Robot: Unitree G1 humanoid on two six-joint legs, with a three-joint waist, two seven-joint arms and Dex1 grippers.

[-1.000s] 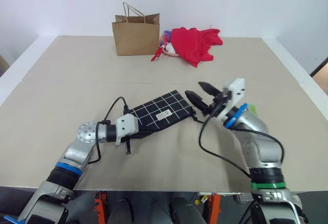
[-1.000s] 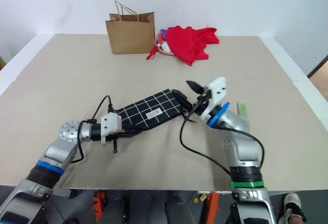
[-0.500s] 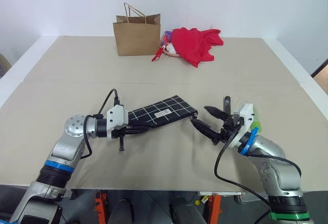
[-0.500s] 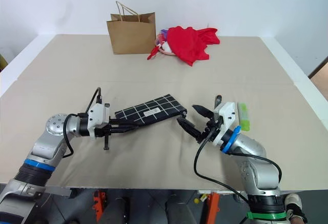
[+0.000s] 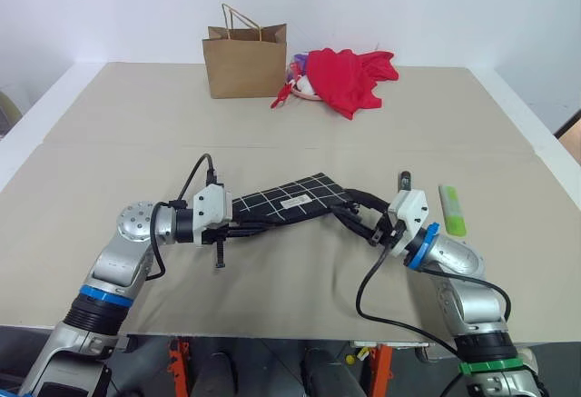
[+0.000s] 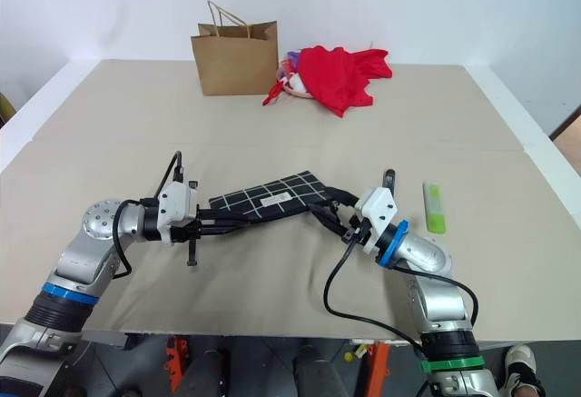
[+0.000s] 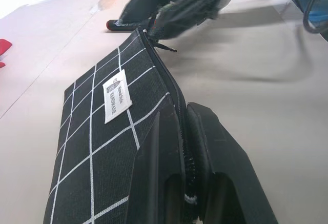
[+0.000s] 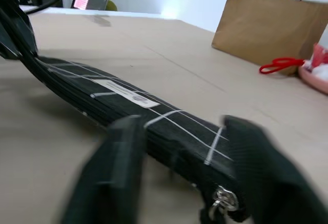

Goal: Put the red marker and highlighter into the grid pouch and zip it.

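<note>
The grid pouch (image 7: 102, 147) carries a small white label (image 7: 117, 95) sewn on its black fabric. On the label the word "HANDMADE" is readable in dark capital letters. A smaller line of print stands beside it, too small to read.

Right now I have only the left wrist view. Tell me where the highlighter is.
Observer: The highlighter lies on the table to the right of the right pincer, outside the grid pouch.
Operator: Place the red marker against it.
Observer: The red marker lies on the table between the right pincer and the highlighter, also outside the pouch.
Operator: Name what stands at the far edge.
Observer: A brown paper bag stands upright there, with a red cloth bunched just to its right.
</note>
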